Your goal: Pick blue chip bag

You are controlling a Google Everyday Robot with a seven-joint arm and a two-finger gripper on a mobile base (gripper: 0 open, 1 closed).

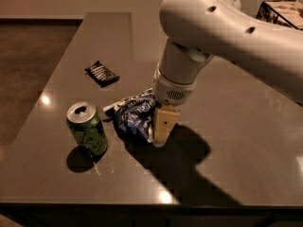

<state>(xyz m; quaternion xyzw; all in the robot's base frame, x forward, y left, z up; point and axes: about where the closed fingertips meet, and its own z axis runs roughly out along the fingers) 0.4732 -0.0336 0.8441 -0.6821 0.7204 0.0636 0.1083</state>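
Note:
The blue chip bag (133, 117) lies crumpled on the dark table (246, 126), just left of centre, shiny dark blue with white print. My gripper (161, 132) hangs from the big white arm and points down at the bag's right edge, touching or nearly touching it. The arm's wrist hides the bag's upper right part. The gripper's beige tip reaches down to the table surface beside the bag.
A green can (88, 128) stands upright just left of the bag. A small flat black wrapper with white stripes (102, 73) lies further back on the left. A wire basket (283, 11) sits at the far right back. The table's front edge runs along the bottom.

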